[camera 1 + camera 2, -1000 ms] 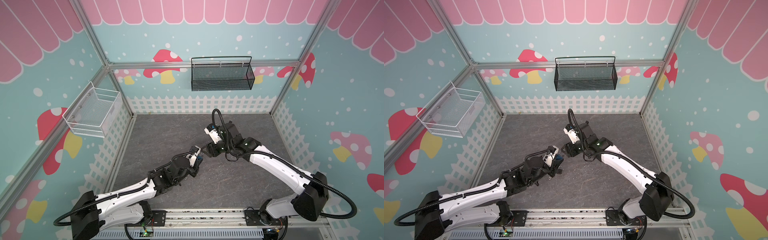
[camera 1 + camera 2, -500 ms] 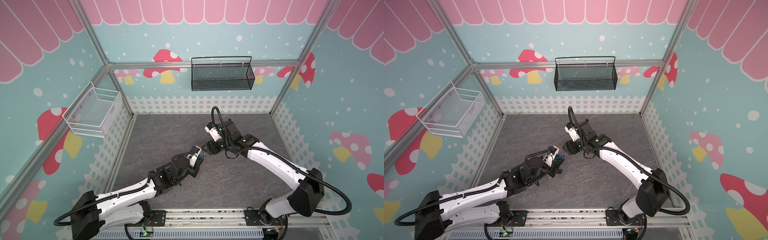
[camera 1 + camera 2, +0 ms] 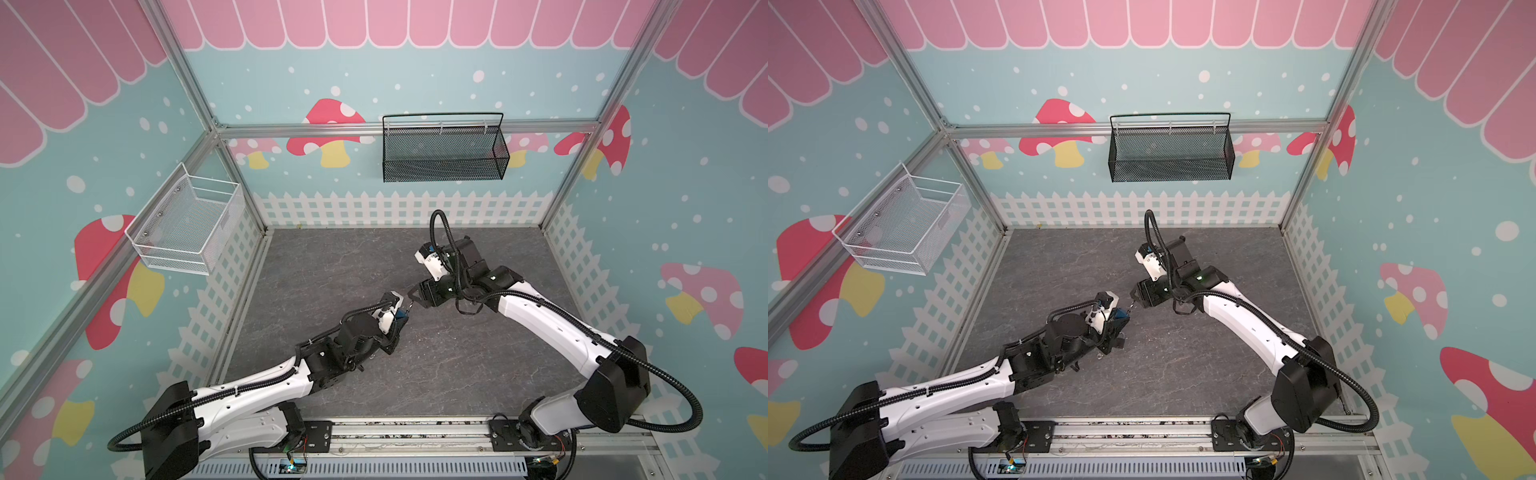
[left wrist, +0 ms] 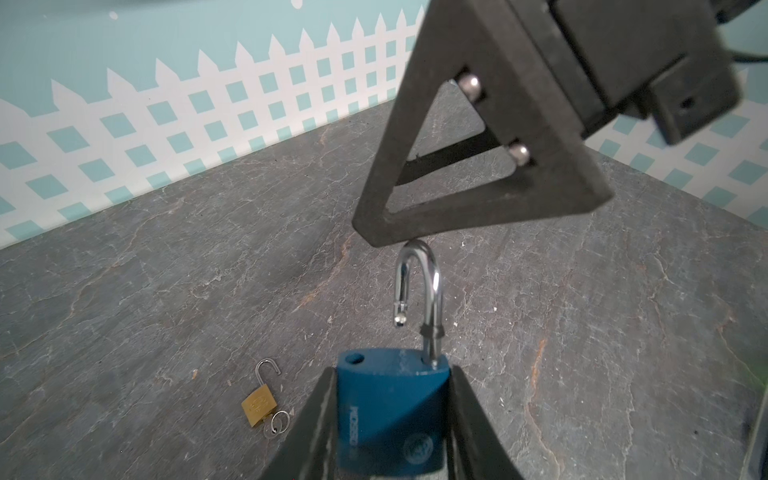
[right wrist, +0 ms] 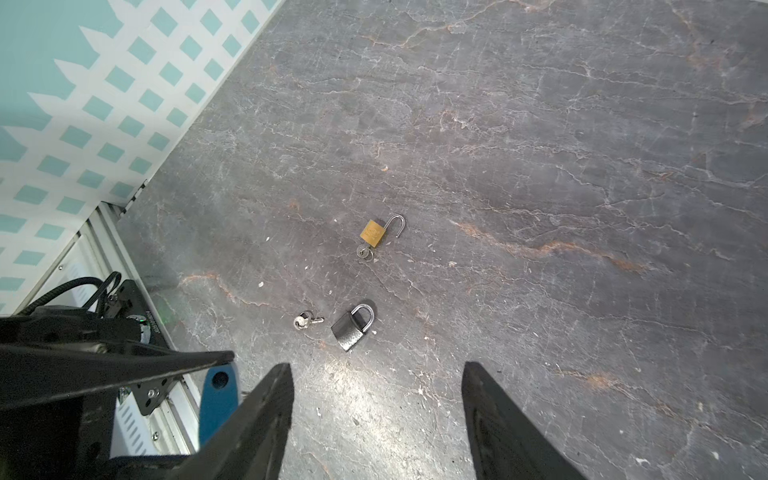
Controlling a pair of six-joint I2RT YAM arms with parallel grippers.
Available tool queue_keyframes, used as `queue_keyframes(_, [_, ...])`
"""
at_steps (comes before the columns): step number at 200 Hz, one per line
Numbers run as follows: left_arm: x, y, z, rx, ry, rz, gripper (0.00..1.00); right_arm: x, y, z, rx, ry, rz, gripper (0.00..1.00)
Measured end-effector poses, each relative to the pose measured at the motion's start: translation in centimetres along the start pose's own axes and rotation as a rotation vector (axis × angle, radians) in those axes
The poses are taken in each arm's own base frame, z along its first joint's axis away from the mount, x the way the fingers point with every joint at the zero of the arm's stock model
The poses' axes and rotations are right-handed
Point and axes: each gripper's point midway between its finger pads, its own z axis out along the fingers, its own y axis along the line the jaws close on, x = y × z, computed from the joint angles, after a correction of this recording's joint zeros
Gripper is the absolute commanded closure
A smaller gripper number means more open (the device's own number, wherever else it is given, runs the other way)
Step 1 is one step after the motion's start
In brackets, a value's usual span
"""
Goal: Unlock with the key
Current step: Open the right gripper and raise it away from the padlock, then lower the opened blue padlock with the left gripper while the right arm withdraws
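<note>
1. In both top views the right gripper has barely moved over the last second, close to the blue padlock. The left gripper has been kept in place.
2. The blue padlock is clamped by its body in the left gripper, at the lower centre of the left wrist view. Its shackle is raised, with the free end out of the body (so this lock is judged already opened).
3. The right gripper's jaws are held apart with nothing between them.
4. The grey padlock, shackle seated, is judged to remain. It lies at the lower centre of the right wrist view beside a loose key. The brass padlock lies opened above it.
5. Contact between the right finger and the shackle's crown cannot be settled. The blue padlock's keyway is cut off at the lower edge. The tabletop locks cannot be made out in the top views.
</note>
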Motion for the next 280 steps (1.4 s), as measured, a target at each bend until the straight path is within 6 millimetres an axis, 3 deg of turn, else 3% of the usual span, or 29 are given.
queue_keyframes(117, [-0.5, -0.3, 0.2, 0.01, -0.024, -0.008, 1.0, 2.4, -0.2, -0.9, -0.01, 0.01, 0.007, 0.33])
queue_keyframes(160, [0.0, -0.2, 1.0, -0.006, -0.002, -0.013, 1.0, 2.4, -0.2, -2.4, -0.012, -0.024, 0.007, 0.33])
queue_keyframes(232, [-0.4, 0.9, 3.0, -0.115, 0.044, -0.109, 1.0, 4.0, -4.9, -3.6, 0.094, -0.051, 0.128, 0.33])
queue_keyframes(280, [1.0, 1.3, 6.3, -0.22, 0.177, -0.252, 1.0, 5.4, -7.3, -3.7, 0.142, -0.073, 0.205, 0.33])
